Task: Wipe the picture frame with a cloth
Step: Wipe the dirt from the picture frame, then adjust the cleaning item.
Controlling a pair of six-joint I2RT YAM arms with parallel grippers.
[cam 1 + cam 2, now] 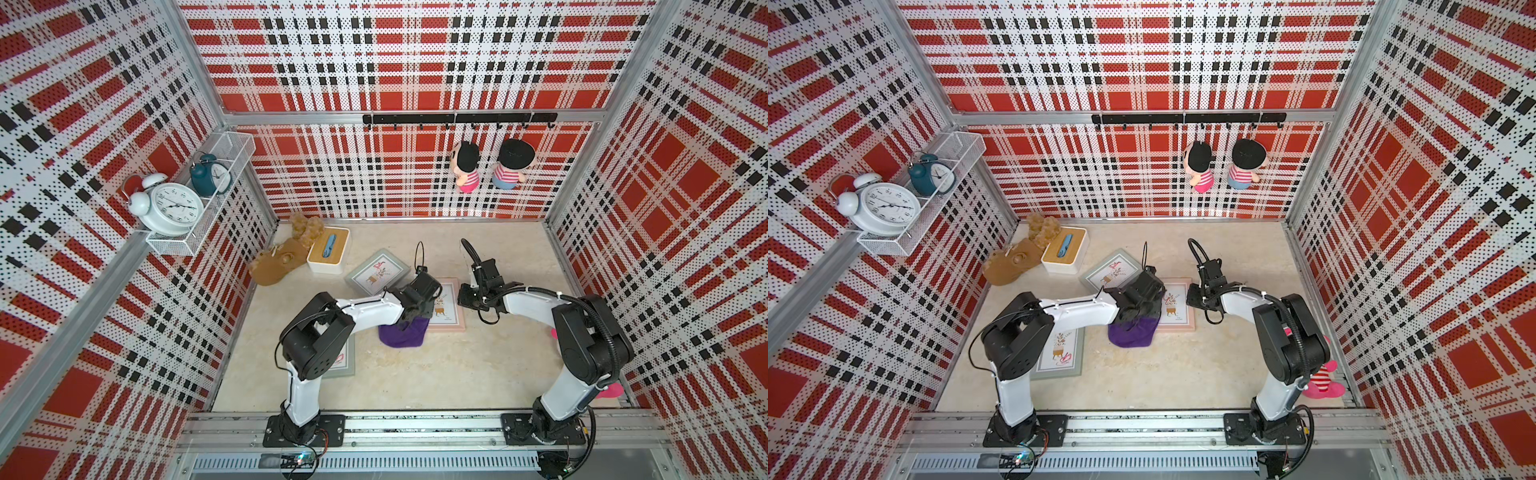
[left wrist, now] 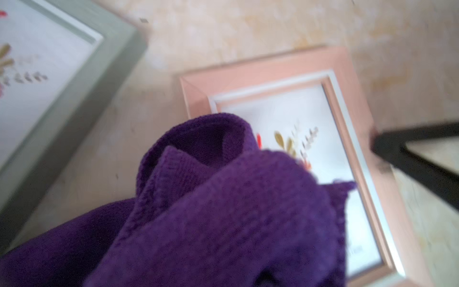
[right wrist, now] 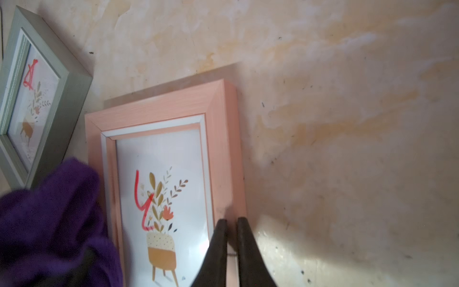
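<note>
In both top views a green frame [image 1: 1059,353] lay near-left, half under the left arm [image 1: 1075,309]; neither wrist view caught it. The left gripper [image 1: 409,318] stood over the cloth [image 1: 403,334], which draped across the near-left corner of the pink picture frame [image 1: 449,309] onto the table [image 1: 436,374]. The left wrist view showed purple folds bunched up over the grip itself, jaws clamped on the cloth. Only the right wrist view showed the right gripper [image 3: 231,221] plainly: jaws almost together, fingertips [image 3: 219,238] on the frame's right rail.
</note>
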